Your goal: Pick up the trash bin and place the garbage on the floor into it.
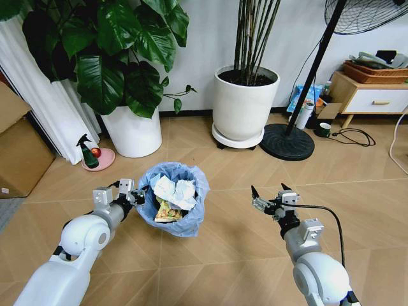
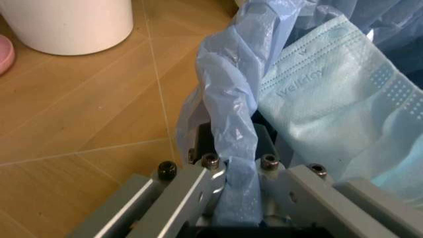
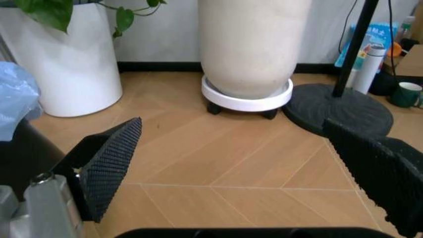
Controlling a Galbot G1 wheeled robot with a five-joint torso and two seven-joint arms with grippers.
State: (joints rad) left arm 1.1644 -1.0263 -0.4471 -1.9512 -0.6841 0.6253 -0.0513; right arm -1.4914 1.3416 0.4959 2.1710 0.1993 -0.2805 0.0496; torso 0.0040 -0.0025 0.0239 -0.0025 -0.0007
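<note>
Holding item one, the trash bin (image 1: 173, 203): my left gripper (image 1: 135, 194) has its jaws closed on the bin's near-left rim, pinching the light-blue bag (image 2: 228, 124) folded over it. The bin hangs tilted toward my middle, above the floor (image 1: 242, 255), between my two arms.

Contents, item two, the garbage (image 1: 173, 194): crumpled white tissues on top, a yellow snack wrapper below them, all inside the bin. My left wrist view adds a pale blue face mask (image 2: 330, 104) lying against the bag's inner side.

Item three, my right gripper (image 1: 266, 196): raised over bare floor to the bin's right, well apart from it, jaws spread wide and holding nothing; its black ribbed pads (image 3: 116, 158) stand far from each other.

Surroundings: a white pot (image 1: 132, 132) with a broad-leaved plant behind the bin; a larger white pot (image 1: 245, 105) on a wheeled saucer; a black fan base (image 1: 287, 141) beside it; a pink dish (image 1: 99, 159) with a green spray bottle (image 1: 87, 152); a cardboard box (image 1: 19, 153) at far left.
</note>
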